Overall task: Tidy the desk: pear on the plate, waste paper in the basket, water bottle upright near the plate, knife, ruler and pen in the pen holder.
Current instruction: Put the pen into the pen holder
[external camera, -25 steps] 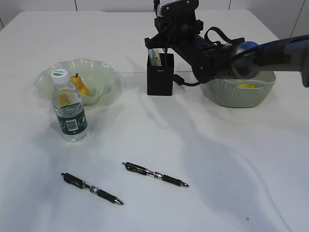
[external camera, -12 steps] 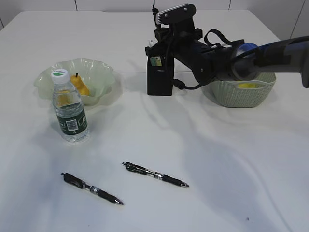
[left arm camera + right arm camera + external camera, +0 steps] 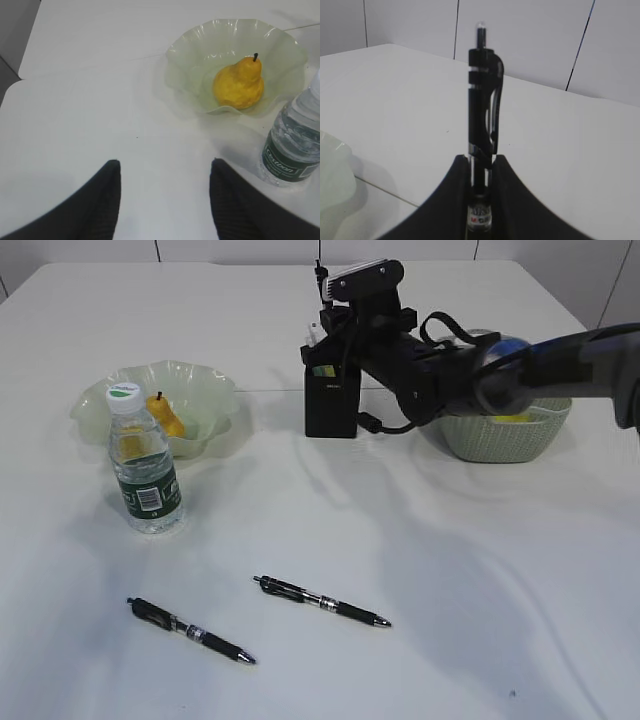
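While the held pen (image 3: 482, 95) is standing upright, its long axis vertical and clicker end up, the right gripper (image 3: 481, 172) is pinching its lower barrel between nearly closed fingers. It is hanging directly over the pen holder (image 3: 331, 400), tip pointing down toward the opening, so the coming move looks like a straight descent. Two more pens (image 3: 320, 601) are lying flat on the desk (image 3: 480, 570), well apart from both arms. The left gripper (image 3: 165, 200) is hovering half open and empty near the plate (image 3: 182, 60).

Pear (image 3: 238, 83) in plate (image 3: 185, 47), water bottle (image 3: 295, 145) just beside.
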`<state>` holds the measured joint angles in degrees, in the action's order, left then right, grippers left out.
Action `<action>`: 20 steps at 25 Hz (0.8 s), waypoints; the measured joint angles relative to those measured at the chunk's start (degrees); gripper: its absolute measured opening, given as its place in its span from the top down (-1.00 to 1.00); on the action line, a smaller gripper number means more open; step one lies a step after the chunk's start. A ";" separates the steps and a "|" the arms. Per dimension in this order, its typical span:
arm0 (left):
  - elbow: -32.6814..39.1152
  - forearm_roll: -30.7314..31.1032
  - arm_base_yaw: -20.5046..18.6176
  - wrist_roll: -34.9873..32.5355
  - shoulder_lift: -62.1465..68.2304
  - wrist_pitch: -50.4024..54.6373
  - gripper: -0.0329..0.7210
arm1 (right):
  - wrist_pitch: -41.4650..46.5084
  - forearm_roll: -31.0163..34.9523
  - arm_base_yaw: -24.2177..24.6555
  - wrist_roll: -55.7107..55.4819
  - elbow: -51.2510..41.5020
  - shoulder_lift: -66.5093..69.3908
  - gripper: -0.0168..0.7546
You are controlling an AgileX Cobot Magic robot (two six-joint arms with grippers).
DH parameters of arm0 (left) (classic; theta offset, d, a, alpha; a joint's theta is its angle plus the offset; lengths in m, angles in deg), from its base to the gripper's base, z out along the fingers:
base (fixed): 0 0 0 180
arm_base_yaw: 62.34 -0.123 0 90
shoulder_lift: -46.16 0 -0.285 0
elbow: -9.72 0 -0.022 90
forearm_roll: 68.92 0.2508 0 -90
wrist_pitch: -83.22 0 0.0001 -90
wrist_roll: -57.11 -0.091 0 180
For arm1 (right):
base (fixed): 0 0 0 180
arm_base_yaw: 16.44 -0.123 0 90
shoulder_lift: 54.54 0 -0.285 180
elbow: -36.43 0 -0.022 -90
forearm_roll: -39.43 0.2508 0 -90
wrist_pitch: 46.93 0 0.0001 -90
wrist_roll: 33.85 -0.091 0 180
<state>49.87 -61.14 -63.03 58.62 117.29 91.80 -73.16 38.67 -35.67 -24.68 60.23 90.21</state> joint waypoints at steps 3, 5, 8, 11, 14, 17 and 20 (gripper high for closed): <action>0.00 0.00 0.00 0.00 0.00 0.00 -0.15 | -0.91 0.00 0.00 0.00 0.00 0.49 0.77; 0.00 0.00 0.00 0.00 0.00 0.00 -0.15 | -1.17 0.00 0.00 0.00 0.00 0.71 0.77; 0.00 0.00 0.00 0.00 0.00 0.00 -0.15 | -1.30 0.00 0.00 0.00 0.00 0.74 0.77; 0.00 0.00 0.00 0.00 0.00 0.00 -0.15 | -1.30 0.00 0.00 0.00 0.00 0.74 0.77; 0.00 0.00 0.00 0.00 0.00 0.00 -0.15 | -1.59 0.00 0.00 0.00 0.00 0.96 0.77; 0.00 -0.10 0.00 0.00 0.00 0.00 -0.15 | -2.49 0.00 0.00 0.00 0.00 1.82 0.77; 0.00 -0.10 0.00 0.00 0.00 0.00 -0.15 | -2.87 0.00 0.00 0.00 0.00 2.60 0.77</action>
<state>49.87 -61.24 -63.03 58.62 117.29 91.80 -76.02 38.67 -35.67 -24.68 60.23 92.81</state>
